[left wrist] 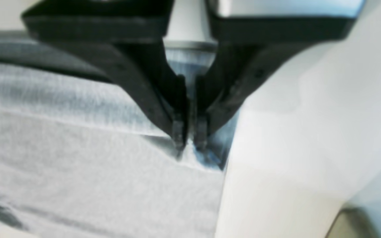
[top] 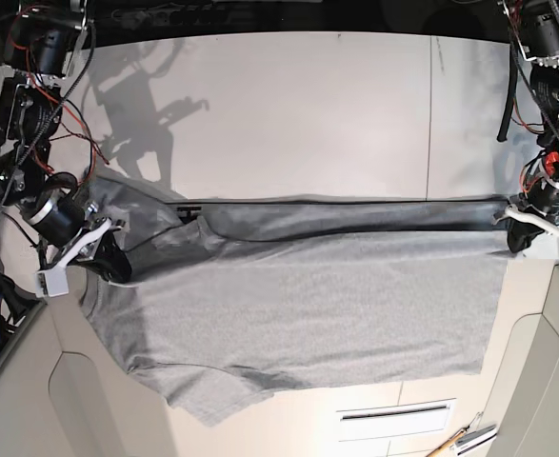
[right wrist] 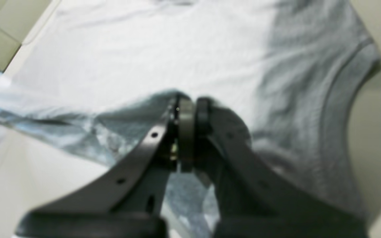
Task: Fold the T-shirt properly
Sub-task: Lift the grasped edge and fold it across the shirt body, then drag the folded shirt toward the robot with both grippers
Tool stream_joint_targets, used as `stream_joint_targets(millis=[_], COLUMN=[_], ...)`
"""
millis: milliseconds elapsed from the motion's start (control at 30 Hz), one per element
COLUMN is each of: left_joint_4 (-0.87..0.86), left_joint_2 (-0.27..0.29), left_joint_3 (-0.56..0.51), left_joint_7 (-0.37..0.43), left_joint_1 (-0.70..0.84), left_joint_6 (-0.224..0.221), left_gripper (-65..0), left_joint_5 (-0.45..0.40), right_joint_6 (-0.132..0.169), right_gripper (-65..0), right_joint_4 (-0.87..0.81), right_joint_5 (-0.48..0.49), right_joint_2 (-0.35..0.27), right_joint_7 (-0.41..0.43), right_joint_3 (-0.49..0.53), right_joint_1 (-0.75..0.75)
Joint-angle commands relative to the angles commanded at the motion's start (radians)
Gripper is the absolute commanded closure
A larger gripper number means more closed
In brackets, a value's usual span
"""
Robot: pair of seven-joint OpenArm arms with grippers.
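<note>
Spreading across all of the base view, the pale table lay under the T-shirt, which reached from 9 o'clock over the middle to 3 o'clock, with a loose part toward 7. A long raised fold ran between the two grippers, and a darker grey strip lay along its 12 o'clock side.

The right gripper, between 8 and 9 o'clock, was clenched on the cloth. The left gripper, at 3 o'clock, was grasping the fold's other end near the shirt's edge.

A white rectangular thing sat at 5 o'clock, just beside the shirt, with a white strip bordered in dark on it. The slim pen-like things were between 4 and 5.

The left wrist view showed close up the cloth puckered at the fingertips, and a small dark opening in the shirt at 8 o'clock. The right wrist view showed what the left one did not: a stitched, banded edge curving down from 2 o'clock, and dark cloth bunched around the fingers.
</note>
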State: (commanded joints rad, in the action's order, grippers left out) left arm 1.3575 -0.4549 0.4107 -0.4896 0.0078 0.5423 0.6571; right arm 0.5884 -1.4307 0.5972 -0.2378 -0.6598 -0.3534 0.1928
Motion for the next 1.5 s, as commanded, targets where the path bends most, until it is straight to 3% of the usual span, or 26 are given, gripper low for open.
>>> stream_joint_targets(millis=[167,267,367,467,533,600,667,700,767,867,1000,1167,1267,1367,1500], left_joint_4=[-0.033,-0.045,-0.045,-0.045,-0.045,-0.045,-0.045,-0.044,-0.044,-0.044,-0.044,-0.044,-0.044,-0.044,-0.044], left_joint_2=[0.001,0.012,0.018,0.018,0.017,0.017,0.017,0.017,0.016,0.017,0.017,0.017,0.019,0.022,0.042], left_joint_3=[-0.054,-0.089,-0.093,-0.093,-0.093,-0.092,-0.092,-0.09,-0.09,-0.075,0.011,0.152,0.159,0.133,0.131], left_joint_7=[0.006,0.059,0.073,0.09,0.089,0.091,0.102,0.101,0.101,0.065,-0.053,-0.184,-0.188,-0.188,-0.153], left_joint_1=[-0.01,-0.01,-0.011,-0.011,-0.01,-0.011,-0.011,-0.011,-0.011,-0.01,-0.011,-0.004,0.016,0.033,0.047], left_joint_6=[0.0,-0.001,-0.083,-0.106,-0.105,-0.105,-0.106,-0.114,-0.173,-0.225,-0.224,-0.158,-0.156,-0.156,-0.156], left_gripper=[0.0,0.0,0.0,0.0,-8.9,-17.9,-25.8,-29.4,-33.2,-33.2,-33.2,-36.0,-42.7,-43.9,-43.9], left_joint_5=[0.008,-0.056,-0.076,-0.118,-0.127,-0.132,-0.132,-0.132,-0.13,-0.12,-0.034,0.119,0.143,0.146,0.14], right_joint_6=[0.0,-0.002,-0.002,-0.002,-0.002,-0.002,-0.002,-0.005,-0.005,-0.005,-0.005,-0.005,-0.009,-0.009,-0.009], right_gripper=[0.0,0.0,0.0,0.0,-0.4,-19.2,-31.2,-32.1,-32.1,-32.1,-32.1,-32.1,-32.1,-32.3,-41.2], right_joint_4=[0.089,0.133,0.185,0.23,0.247,0.25,0.249,0.248,0.247,0.216,0.132,0.1,0.1,0.1,0.108], right_joint_5=[-0.018,-0.029,-0.041,-0.04,-0.04,-0.04,-0.036,-0.036,-0.019,0.053,0.08,0.108,0.146,0.151,0.151], right_joint_2=[0.004,0.006,0.006,0.006,0.006,0.006,0.005,0.005,0.005,0.006,0.005,-0.004,-0.01,-0.008,-0.008], right_joint_7=[0.0,0.001,0.009,0.012,0.011,-0.014,-0.048,-0.058,-0.071,-0.092,-0.104,-0.104,-0.103,-0.097,-0.071], right_joint_3=[0.008,0.011,0.011,0.011,0.011,0.011,0.011,0.01,-0.004,-0.072,-0.198,-0.34,-0.377,-0.38,-0.38], right_joint_1=[0.062,0.055,0.043,0.043,0.042,0.042,0.042,0.042,0.042,0.024,-0.034,-0.103,-0.16,-0.202,-0.218])
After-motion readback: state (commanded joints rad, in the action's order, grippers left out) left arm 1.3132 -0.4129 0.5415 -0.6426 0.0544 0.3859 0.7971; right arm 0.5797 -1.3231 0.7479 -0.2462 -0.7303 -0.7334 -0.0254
